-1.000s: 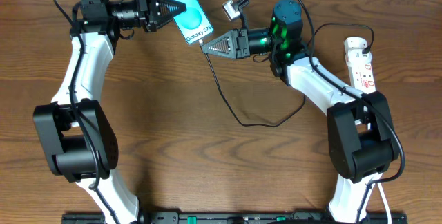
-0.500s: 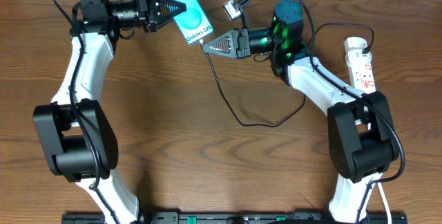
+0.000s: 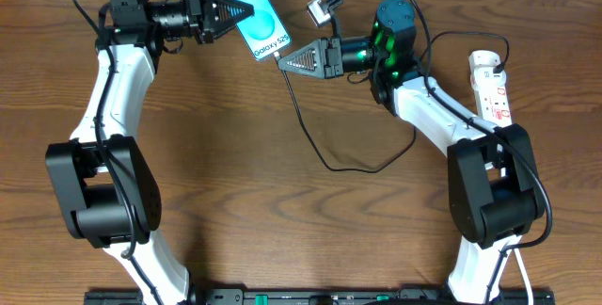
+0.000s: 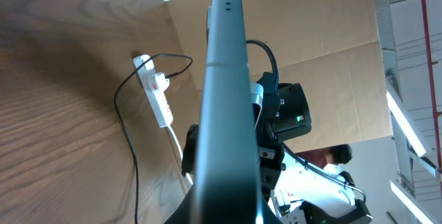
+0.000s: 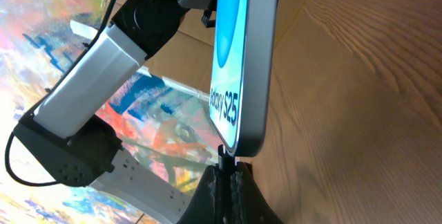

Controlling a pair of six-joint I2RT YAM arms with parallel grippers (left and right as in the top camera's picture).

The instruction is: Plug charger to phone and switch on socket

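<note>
The phone (image 3: 251, 12), with a light blue screen and a "Galaxy S25" strip, is held off the table at the back. My left gripper (image 3: 250, 9) is shut on its front and back faces; in the left wrist view the phone (image 4: 224, 106) runs edge-on up from the jaws. My right gripper (image 3: 280, 61) is shut on the charger's black connector tip (image 5: 224, 160), which meets the bottom edge of the phone (image 5: 242, 65). The charger's black cable (image 3: 320, 150) loops across the table toward the white socket (image 3: 491, 84) at the right edge.
A grey camera with another black cable is mounted on the right wrist. The socket (image 4: 155, 94) with its plugged cable shows on the wood in the left wrist view. Cardboard walls stand at the back.
</note>
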